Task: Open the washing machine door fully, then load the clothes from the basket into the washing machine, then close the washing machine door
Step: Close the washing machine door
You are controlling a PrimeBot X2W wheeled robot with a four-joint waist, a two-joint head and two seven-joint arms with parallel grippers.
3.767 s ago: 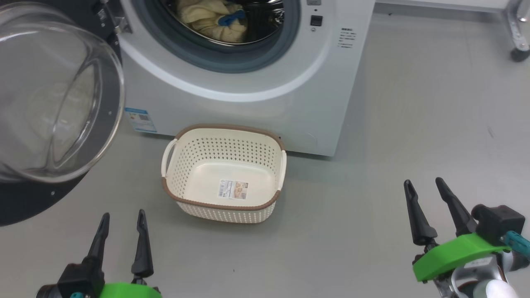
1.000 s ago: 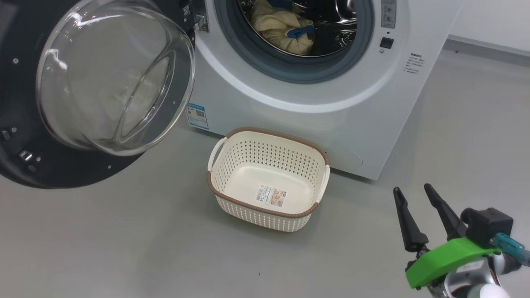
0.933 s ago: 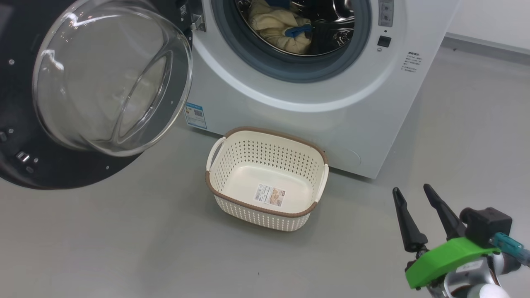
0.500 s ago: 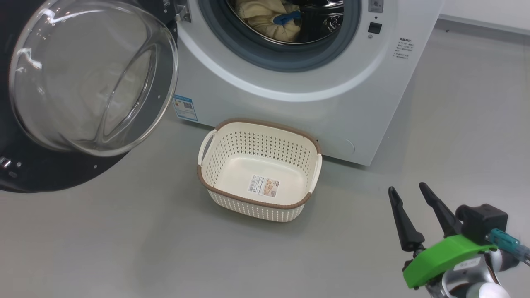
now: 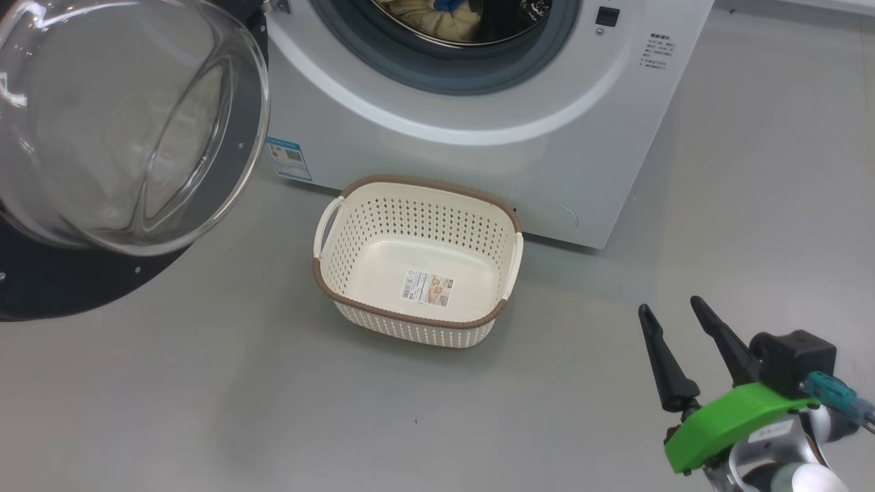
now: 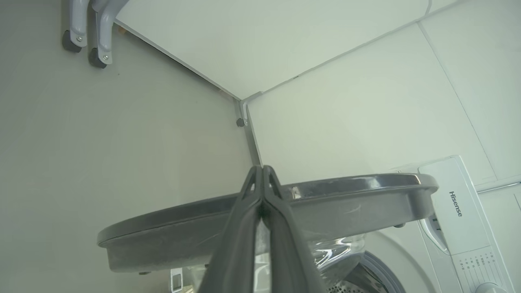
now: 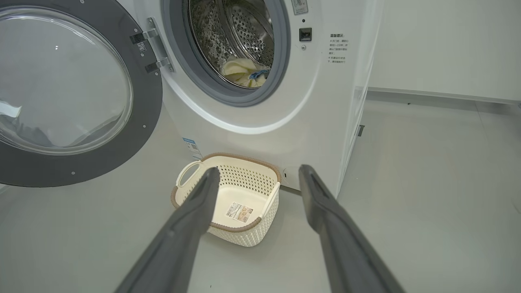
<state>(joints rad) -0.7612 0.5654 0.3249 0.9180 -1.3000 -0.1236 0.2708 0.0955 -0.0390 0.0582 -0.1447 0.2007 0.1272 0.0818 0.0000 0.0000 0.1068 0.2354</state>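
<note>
The washing machine (image 5: 478, 171) stands at the top of the head view with its door (image 5: 137, 123) swung open to the left. Cream-yellow clothes (image 5: 437, 17) with a blue patch lie in the steel drum, and the clothes (image 7: 244, 73) show there in the right wrist view too. The basket (image 5: 410, 331) sits on the floor in front of the machine with only a label on its floor. My right gripper (image 5: 670, 305) hangs open at the lower right, well clear of the basket (image 7: 240, 238). My left gripper (image 6: 262, 169) is shut, its fingers lying across the door's dark rim (image 6: 346, 199); contact is unclear.
Grey floor spreads around the basket and to the right of the machine. A blue sticker (image 5: 288, 158) marks the machine's lower front. Wheeled metal legs (image 6: 87, 36) stand by a white wall in the left wrist view.
The head camera has turned, so the whole picture has shifted up. The left gripper, open in the earliest frame, has left the head view. The right gripper stays open and still.
</note>
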